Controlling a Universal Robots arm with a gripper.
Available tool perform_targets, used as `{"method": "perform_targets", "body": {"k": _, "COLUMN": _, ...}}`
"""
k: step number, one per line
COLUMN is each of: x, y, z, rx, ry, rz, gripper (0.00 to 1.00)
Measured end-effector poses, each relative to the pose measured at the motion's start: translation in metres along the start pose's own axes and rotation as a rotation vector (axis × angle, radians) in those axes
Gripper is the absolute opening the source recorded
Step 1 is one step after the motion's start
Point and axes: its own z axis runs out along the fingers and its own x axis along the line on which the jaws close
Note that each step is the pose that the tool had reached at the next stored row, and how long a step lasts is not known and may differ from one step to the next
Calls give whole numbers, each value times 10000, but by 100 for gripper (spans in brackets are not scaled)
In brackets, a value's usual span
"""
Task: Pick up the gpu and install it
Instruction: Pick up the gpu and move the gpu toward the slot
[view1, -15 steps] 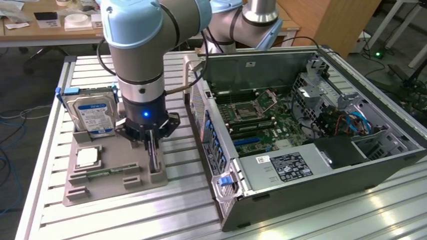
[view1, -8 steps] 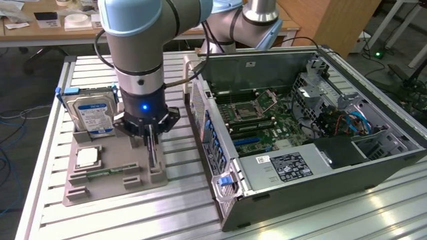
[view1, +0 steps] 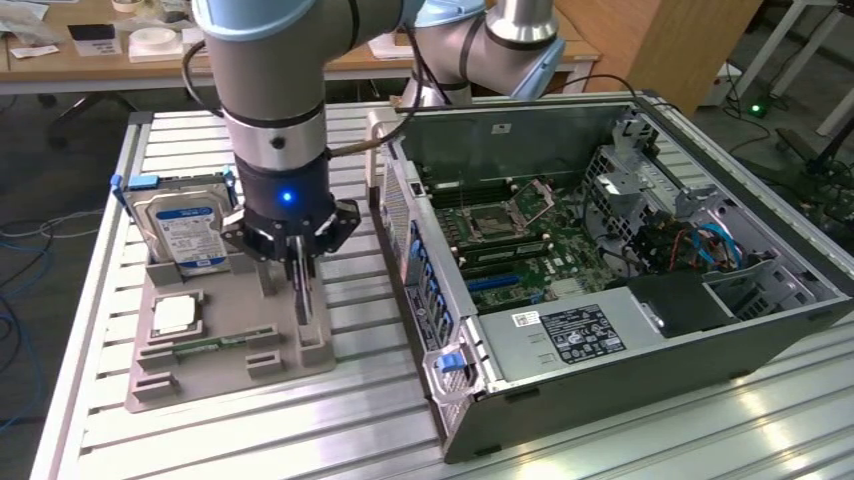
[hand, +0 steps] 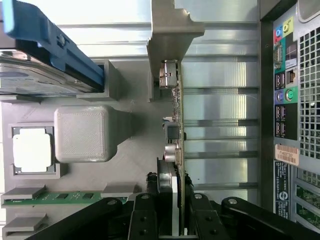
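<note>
The gpu (view1: 304, 303) is a thin dark card held on its edge just above a slot of the grey parts holder (view1: 254, 372). In the wrist view the gpu (hand: 176, 115) is seen edge-on, with its metal bracket end against a post of the holder (hand: 135, 160). My gripper (view1: 299, 282) reaches straight down onto the card's near end. One of the fingers (hand: 161, 192) presses on each face of the card, so the gripper (hand: 175, 200) is shut on it. The card hangs just above its slot.
A silver hard drive with a blue label (view1: 184, 225) stands at the holder's far end, with a processor (view1: 176, 315) and a green memory stick (view1: 214, 345) beside it. The open computer case (view1: 601, 250) lies at the exterior view's right, motherboard (view1: 527, 245) exposed.
</note>
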Motion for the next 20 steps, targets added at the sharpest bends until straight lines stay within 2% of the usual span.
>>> {"method": "perform_targets", "body": {"k": 13, "x": 1, "y": 24, "z": -441, "rx": 0, "ry": 1, "rz": 0, "gripper": 28}}
{"method": "perform_targets", "body": {"k": 20, "x": 2, "y": 27, "z": -497, "rx": -5, "ry": 6, "rz": -97, "gripper": 28}}
